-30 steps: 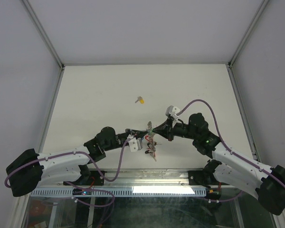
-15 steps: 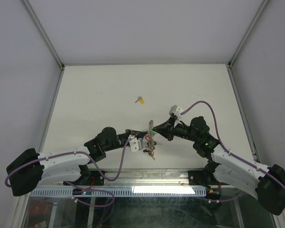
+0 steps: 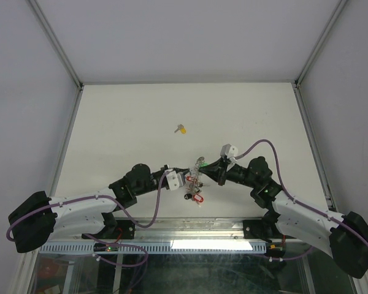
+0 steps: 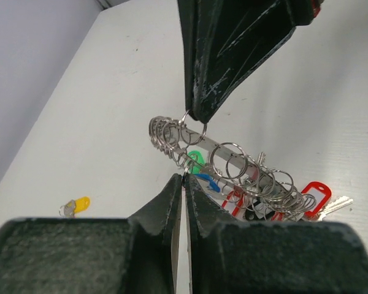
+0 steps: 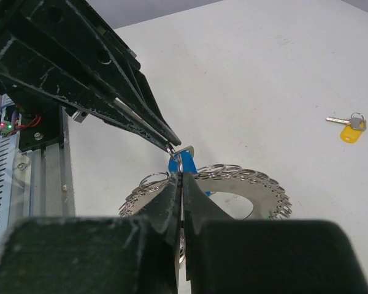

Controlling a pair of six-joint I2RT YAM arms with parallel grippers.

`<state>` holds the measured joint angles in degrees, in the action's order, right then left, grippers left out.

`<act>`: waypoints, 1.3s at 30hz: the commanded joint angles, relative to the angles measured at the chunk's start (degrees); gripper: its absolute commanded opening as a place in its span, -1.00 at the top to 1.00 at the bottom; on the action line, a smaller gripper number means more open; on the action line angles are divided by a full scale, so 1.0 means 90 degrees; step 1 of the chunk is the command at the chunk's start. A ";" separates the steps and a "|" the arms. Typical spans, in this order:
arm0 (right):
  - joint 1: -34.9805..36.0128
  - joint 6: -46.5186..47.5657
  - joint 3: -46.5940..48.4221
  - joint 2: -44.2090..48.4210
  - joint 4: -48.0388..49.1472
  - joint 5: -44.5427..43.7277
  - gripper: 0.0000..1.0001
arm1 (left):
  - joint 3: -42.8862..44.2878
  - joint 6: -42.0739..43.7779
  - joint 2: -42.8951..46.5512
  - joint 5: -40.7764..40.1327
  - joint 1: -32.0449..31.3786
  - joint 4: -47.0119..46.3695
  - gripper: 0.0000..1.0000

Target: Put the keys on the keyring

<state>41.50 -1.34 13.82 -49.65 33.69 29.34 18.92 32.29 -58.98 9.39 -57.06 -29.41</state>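
Note:
The keyring (image 3: 197, 181), a flat silver ring fringed with small split rings and red, blue and green tags, hangs between both grippers just above the table. My right gripper (image 5: 182, 175) is shut on its rim (image 5: 257, 190); in the left wrist view it (image 4: 199, 116) comes down from above onto the keyring (image 4: 239, 168). My left gripper (image 4: 183, 177) is shut on the small ring of the blue-tagged key (image 5: 184, 160), right against the keyring's edge; from above it is at the ring's left (image 3: 188, 174). The yellow-tagged key (image 3: 181, 129) lies alone on the table farther back (image 5: 349, 130).
The white table (image 3: 122, 122) is bounded by grey walls with metal rails on the left, back and right. The near edge has a metal rail (image 3: 190, 244) with cables and the arm bases.
The keyring still hangs nearly edge-on, in about the same place. The right wrist has moved a little down and right; the left gripper has come down slightly.

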 commanded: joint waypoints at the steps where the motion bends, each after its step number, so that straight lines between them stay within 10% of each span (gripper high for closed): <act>1: -0.0021 0.0360 0.0016 0.0224 0.0541 0.0013 1.00 | 0.0008 -0.1136 0.0127 -0.0743 -0.0057 -0.0023 0.84; 8: -0.0021 0.0575 0.0030 0.0302 0.0343 0.0142 1.00 | -0.0270 -0.2386 -0.0033 -0.2129 -0.0057 0.0453 0.58; 15: -0.0021 0.1058 0.0085 0.0346 -0.0010 0.0433 1.00 | -0.0270 -0.1969 0.0277 -0.1562 -0.0057 -0.0279 0.14; 25: -0.0021 0.2051 0.0019 0.0412 -0.0036 0.1106 1.00 | -0.0459 -0.1350 0.0541 0.0804 -0.0048 -0.1413 0.24; 39: -0.0013 0.2347 0.0011 0.0443 0.0097 0.1446 1.00 | -0.0044 -0.0974 -0.0209 0.1107 -0.0049 -0.1304 0.34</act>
<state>41.50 18.37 13.23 -47.09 30.20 40.42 15.44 21.52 -59.27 18.57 -57.06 -38.79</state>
